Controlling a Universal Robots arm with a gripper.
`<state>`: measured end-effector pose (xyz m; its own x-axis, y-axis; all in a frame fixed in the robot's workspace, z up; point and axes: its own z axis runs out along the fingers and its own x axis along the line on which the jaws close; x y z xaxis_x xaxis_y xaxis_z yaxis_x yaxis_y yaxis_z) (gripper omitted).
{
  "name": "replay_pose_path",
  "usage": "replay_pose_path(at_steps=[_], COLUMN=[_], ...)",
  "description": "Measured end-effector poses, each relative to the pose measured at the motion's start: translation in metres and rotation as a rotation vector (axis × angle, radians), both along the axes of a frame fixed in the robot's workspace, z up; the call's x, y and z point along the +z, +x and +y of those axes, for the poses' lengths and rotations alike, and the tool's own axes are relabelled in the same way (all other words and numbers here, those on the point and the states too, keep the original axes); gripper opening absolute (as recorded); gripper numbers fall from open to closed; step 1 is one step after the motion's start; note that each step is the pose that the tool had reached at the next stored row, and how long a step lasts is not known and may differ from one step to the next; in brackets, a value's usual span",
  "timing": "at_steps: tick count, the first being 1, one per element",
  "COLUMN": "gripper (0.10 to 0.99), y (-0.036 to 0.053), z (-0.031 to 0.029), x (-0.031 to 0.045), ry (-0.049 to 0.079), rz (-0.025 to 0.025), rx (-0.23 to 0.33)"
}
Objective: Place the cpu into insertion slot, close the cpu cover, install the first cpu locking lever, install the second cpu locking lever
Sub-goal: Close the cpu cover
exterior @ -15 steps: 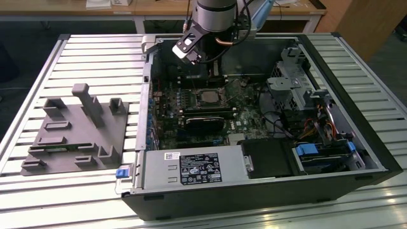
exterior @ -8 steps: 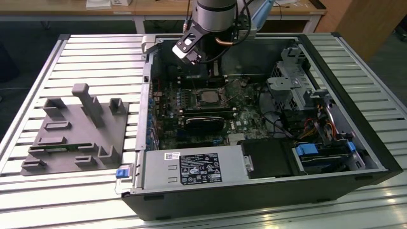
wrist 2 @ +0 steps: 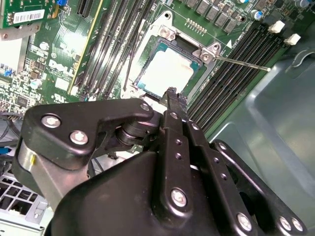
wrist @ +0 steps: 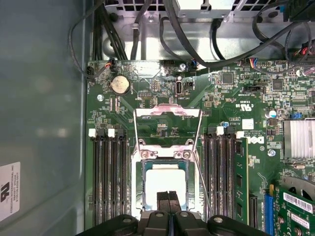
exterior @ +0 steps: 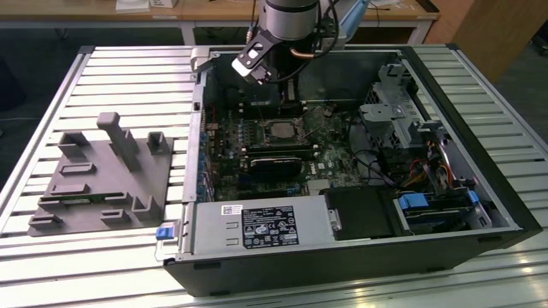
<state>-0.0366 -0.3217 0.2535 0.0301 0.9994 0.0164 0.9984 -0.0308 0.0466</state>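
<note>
Above the green motherboard (wrist: 231, 93), the gripper (wrist: 169, 196), its fingers pressed together and empty, hovers just over the cpu (wrist: 165, 179), which lies in the insertion slot (wrist: 144, 191), the silvery cpu cover (wrist: 162, 153) standing open beside it.

labels you can see, print too small to make out | black label (exterior: 268, 226) with white print, on power supply housing (exterior: 208, 236) | small white sticker (exterior: 233, 209) just above it | white sticker (wrist: 9, 191) on case wall (wrist: 44, 123) | barcode sticker (wrist 2: 28, 17) on green expansion card (wrist 2: 11, 7) | white logo (wrist: 255, 140) on motherboard (wrist: 231, 98)
</note>
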Motion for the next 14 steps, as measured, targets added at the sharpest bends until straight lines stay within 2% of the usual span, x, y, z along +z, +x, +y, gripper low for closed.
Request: replay_pose_path(at_steps=[4,7,10,14], gripper=[0.106,0.106,0.106,0.106], y=[0.0011,0.0056,0.0137,0.0287], z=[0.0,0.0,0.0,-0.0001], x=[0.0003,0.0003,0.0003,0.0003], ry=[0.0,0.0,0.0,0.0], rz=[0.0003,0.0003,0.0002,0.0003], rx=[0.0,0.0,0.0,0.0])
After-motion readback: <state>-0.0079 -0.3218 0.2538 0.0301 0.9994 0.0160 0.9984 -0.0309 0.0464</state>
